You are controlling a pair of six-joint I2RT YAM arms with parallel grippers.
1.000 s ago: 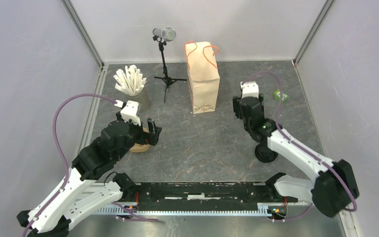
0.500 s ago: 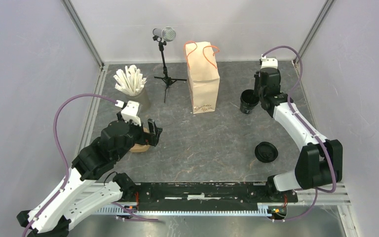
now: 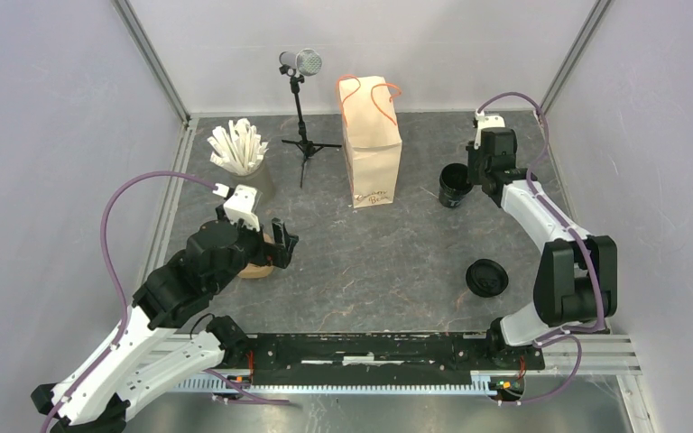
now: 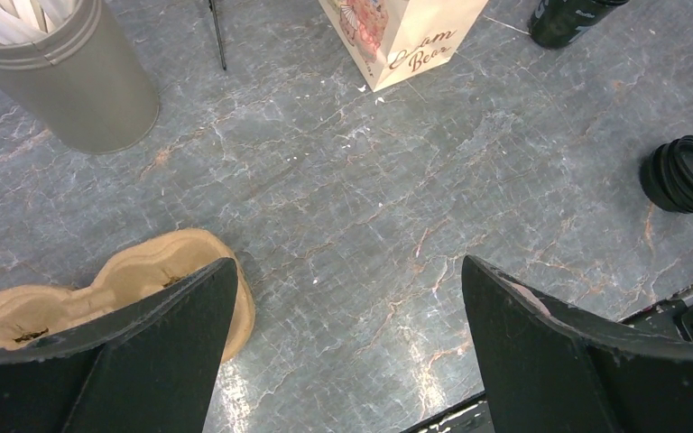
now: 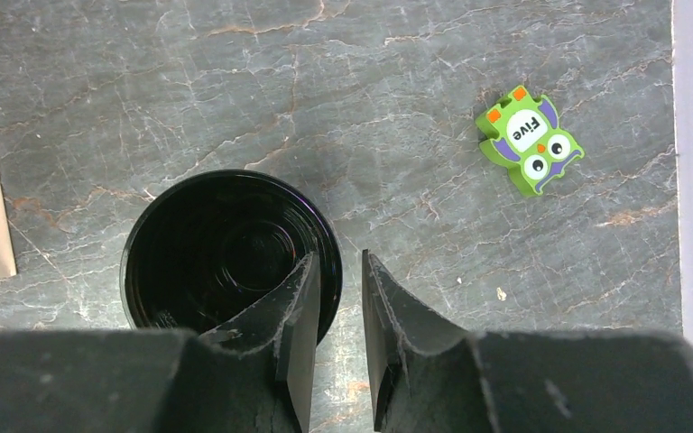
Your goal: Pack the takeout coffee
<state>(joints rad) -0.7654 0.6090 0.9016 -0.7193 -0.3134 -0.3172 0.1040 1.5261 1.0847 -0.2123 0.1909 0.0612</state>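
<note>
the black cup (image 5: 226,253) stands upright and uncovered on the bench (image 3: 388,262), just right of the tall brown paper bag (image 3: 372,149). its inside looks dry and empty. the right end effector (image 5: 338,262) sits astride the cup's near wall, one finger inside the mouth and one outside, the jaws drawn narrow. a sliver of bench shows in the gap, so i cannot tell whether the pads are pressing on the wall.

the main risk is that grip. a thin wall pinched on one side lets the cup swing or tilt on lifting. it could also buckle under the squeeze and slip out.

the black lid (image 3: 487,277) lies flat near the front right, well apart from the cup. bagging the cup alone would probably leave the coffee only half packed.

the bag is narrow and unsupported, with orange handles over its mouth. a cup coming in low could catch the handles or rim and topple the bag.

the left end effector (image 4: 347,271) hangs fully released over the pulp cup carrier (image 4: 144,280), too far off to steady the bag.
</note>
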